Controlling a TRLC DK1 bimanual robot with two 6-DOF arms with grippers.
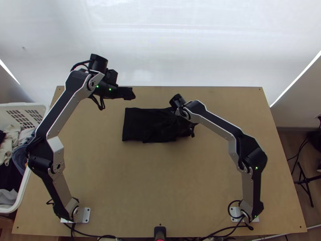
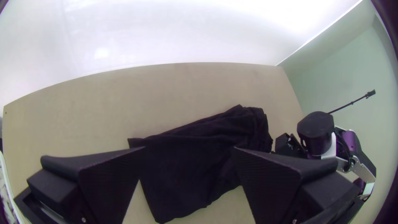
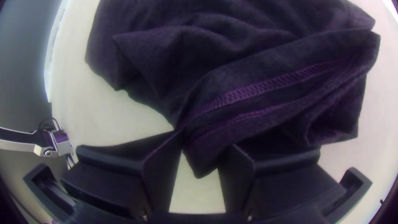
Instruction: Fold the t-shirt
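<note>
My left gripper [image 2: 190, 147] and right gripper [image 3: 206, 139] stand open, the latter around the t-shirt's [image 1: 146, 122] loose corner, where a shallow pinch could miss layers.

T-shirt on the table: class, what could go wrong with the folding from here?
The t-shirt is rumpled beside the right gripper, so creases might get folded in. Only a corner lies between that gripper's open fingers; closing there could miss some layers. The left gripper is off the cloth, so the whole bundle might slide if pulled.
</note>
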